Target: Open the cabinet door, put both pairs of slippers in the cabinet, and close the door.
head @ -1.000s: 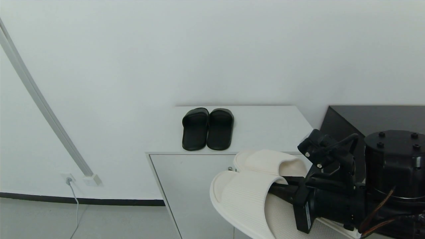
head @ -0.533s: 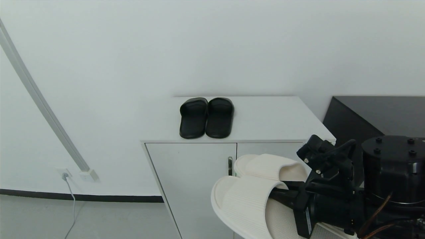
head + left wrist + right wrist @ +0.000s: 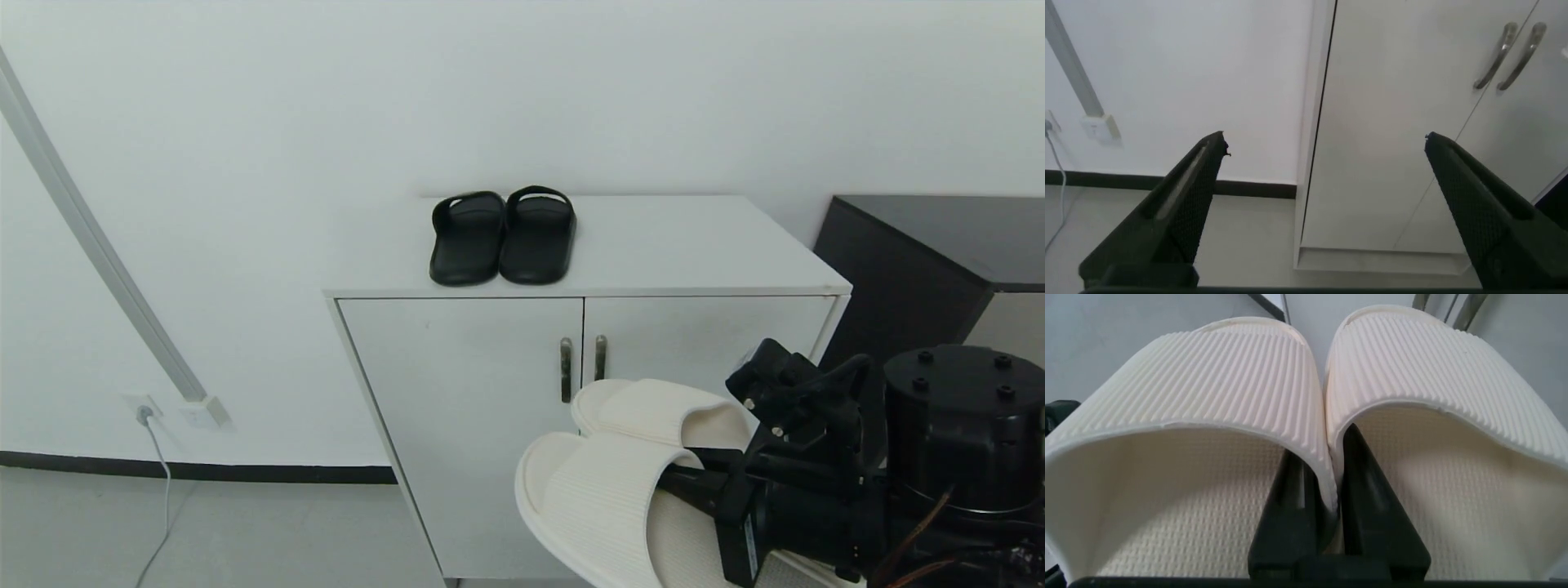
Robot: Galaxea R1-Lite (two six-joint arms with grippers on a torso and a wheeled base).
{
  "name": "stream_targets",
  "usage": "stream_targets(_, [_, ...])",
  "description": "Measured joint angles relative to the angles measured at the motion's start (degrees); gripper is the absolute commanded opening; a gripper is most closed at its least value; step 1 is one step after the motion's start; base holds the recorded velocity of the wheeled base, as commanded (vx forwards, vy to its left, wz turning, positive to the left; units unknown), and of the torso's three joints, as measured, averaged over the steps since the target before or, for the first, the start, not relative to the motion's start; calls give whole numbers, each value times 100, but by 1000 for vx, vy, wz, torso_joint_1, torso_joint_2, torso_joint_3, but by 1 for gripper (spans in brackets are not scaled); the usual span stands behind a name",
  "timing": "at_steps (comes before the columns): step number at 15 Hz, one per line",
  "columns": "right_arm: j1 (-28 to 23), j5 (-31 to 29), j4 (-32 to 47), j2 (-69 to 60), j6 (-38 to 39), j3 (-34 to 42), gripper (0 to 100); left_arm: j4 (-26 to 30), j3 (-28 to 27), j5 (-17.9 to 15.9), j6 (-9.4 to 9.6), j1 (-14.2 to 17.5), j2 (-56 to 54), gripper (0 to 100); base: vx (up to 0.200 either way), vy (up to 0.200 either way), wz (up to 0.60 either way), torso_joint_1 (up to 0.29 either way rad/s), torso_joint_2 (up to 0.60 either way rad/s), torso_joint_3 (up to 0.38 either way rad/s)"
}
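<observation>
Left tool [image 3: 1324, 140]: jaws spread wide, nothing held, facing shut cabinet [image 3: 457, 408]; likely kept free for handles [image 3: 565, 369]. Black slippers [image 3: 502, 237]: side by side on cabinet top, untouched. White slippers [image 3: 620, 482]: low before cabinet's right half, adjoining straps pinched together in right tool [image 3: 1323, 490], so one grip carries both.

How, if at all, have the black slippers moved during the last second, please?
No. The black slippers stay at the front edge of the cabinet top, just left of the door seam; the whole head view shifted, so the camera moved.
</observation>
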Motion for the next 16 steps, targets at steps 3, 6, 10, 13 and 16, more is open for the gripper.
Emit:
stream_targets(3, [4, 5, 0, 0, 0, 35, 0, -2, 5, 0, 0, 0, 0, 100, 0, 0, 0, -160, 492, 323])
stream_targets(6, [20, 7, 0, 0, 2, 41, 0, -2, 5, 1, -1, 0, 0, 100, 0, 0, 0, -137, 481, 334])
stream_targets(10, [30, 9, 0, 0, 9, 50, 0, -2, 0, 0, 5, 2, 0, 100, 0, 0, 0, -117, 456, 343])
stream_targets(13, [30, 13, -4, 9, 11, 66, 0, -2, 7, 0, 11, 0, 0, 100, 0, 0, 0, -58, 439, 378])
stream_targets(16, [26, 16, -11, 20, 2, 96, 0, 2, 7, 0, 16, 0, 0, 100, 0, 0, 0, -27, 411, 380])
